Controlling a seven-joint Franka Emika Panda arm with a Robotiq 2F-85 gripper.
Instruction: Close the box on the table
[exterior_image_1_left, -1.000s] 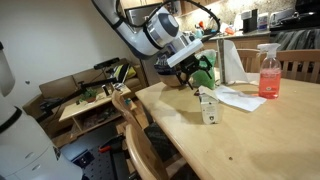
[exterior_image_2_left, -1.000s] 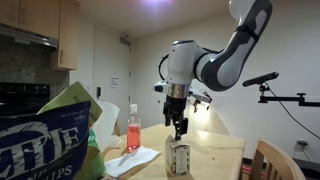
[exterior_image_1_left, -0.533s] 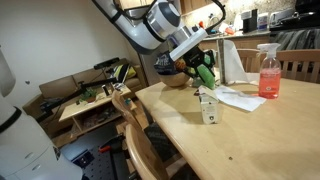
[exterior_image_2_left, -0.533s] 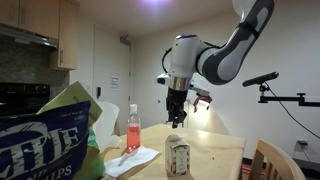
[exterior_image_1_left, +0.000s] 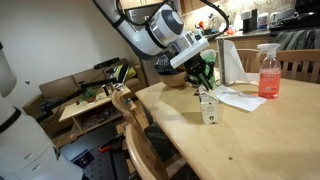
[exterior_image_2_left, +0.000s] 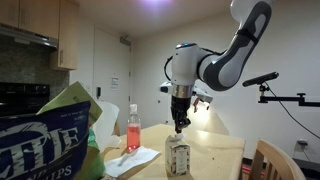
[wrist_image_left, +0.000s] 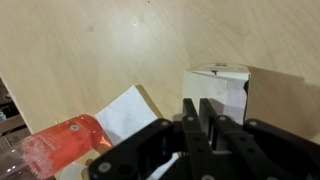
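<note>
The small cream-white box (exterior_image_1_left: 209, 106) stands upright on the light-brown wooden table (exterior_image_1_left: 235, 140), also visible in an exterior view as the box (exterior_image_2_left: 178, 157) on the table (exterior_image_2_left: 215, 155). My gripper (exterior_image_1_left: 205, 80) hangs just above its top, pointing down, as the gripper (exterior_image_2_left: 180, 125) also shows. In the wrist view the gripper (wrist_image_left: 197, 110) has its two fingers drawn almost together with nothing between them, and the box (wrist_image_left: 218, 88) lies right beyond the tips. I cannot tell how the top flaps stand.
A pink spray bottle (exterior_image_1_left: 268, 72) and flat white paper sheets (exterior_image_1_left: 238, 98) lie just beyond the box. A wooden chair (exterior_image_1_left: 135, 130) stands at the table's edge, and a cluttered low bench (exterior_image_1_left: 90, 100) behind it. A chip bag (exterior_image_2_left: 50, 135) fills the foreground.
The jaws have gone from wide open to nearly together. The gripper moved a little across and slightly down over the box top.
</note>
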